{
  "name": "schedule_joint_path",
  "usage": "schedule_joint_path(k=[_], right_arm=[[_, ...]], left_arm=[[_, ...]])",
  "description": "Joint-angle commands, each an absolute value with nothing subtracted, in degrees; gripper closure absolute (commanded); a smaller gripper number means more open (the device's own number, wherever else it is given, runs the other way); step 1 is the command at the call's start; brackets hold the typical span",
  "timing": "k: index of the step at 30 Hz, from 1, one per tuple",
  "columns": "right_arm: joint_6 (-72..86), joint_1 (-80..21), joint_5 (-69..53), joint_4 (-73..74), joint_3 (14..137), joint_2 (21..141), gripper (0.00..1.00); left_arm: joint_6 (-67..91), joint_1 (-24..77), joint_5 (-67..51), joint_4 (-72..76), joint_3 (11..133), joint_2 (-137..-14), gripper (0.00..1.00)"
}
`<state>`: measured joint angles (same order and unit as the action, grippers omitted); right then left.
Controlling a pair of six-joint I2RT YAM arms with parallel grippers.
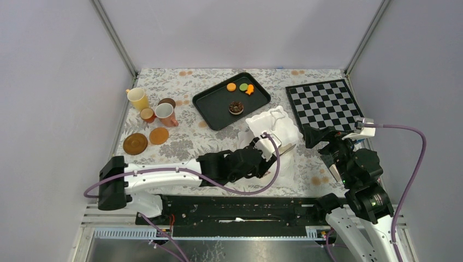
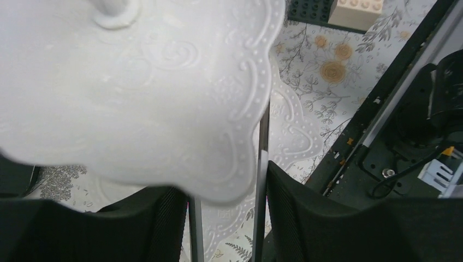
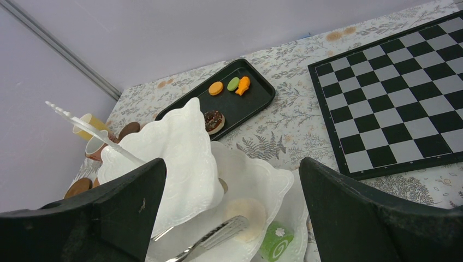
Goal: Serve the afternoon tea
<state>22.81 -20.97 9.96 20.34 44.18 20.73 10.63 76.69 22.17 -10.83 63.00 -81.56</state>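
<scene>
While the left claw [image 2: 226, 218] grips the silver tongs [image 2: 261, 180], one tong arm against each finger, it sits over the near rim of the white stand [image 1: 271, 123] at the middle of the counter [image 1: 180, 136]. The right claw [image 3: 232, 164] hangs spread wide at the stand's 3 o'clock, touching nothing. A green roll cake [image 3: 275, 241] lies on the lowest tier. At the stand's 10 o'clock the black tray [image 1: 210, 106] carries a chocolate doughnut [image 1: 236, 107] and three small sweets [image 1: 243, 87]. The cups [image 1: 155, 109] and two saucers [image 1: 146, 140] stand farther off, at 9 o'clock.
</scene>
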Motion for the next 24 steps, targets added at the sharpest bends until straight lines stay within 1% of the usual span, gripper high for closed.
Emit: schedule_joint_path(k=[1,6,10,13,16,18,21,23,24], right_arm=[[22.41,-21.28,10.6,19.23,44.26,21.09,0.02],[22.72,-21.27,10.26,19.15,44.21,21.04,0.02],[22.85,-21.29,10.1,19.16,44.3,21.0,0.02],[22.89,-21.27,10.17,19.16,44.17,20.89,0.02],[22.85,-21.28,10.21,19.08,44.07,21.22,0.02],[22.8,-21.27,10.11,18.75,43.77,21.47,0.02],[23.02,-21.27,9.78,17.9,43.32,21.81,0.02],[23.09,-21.27,9.51,17.6,43.26,22.13,0.02],[23.09,-21.27,9.35,17.39,43.27,22.37,0.02]], left_arm=[[12.2,76.82,22.28,-11.68,62.97,-76.34,0.48],[13.7,76.82,22.32,-14.3,60.1,-73.14,0.48],[14.45,76.82,18.59,-17.61,56.91,-69.24,0.49],[13.94,76.82,15.93,-21.42,54.01,-64.79,0.5],[14.12,76.82,15.81,-25.46,51.82,-58.16,0.51],[14.58,76.83,16.81,-28.07,51.2,-54.19,0.51],[17.71,75.98,23.58,-33.08,51.33,-50.15,0.5],[19.24,72.44,26.31,-36.22,52.13,-48.75,0.49],[19.99,68.76,27.91,-37.52,52.81,-48.2,0.49]])
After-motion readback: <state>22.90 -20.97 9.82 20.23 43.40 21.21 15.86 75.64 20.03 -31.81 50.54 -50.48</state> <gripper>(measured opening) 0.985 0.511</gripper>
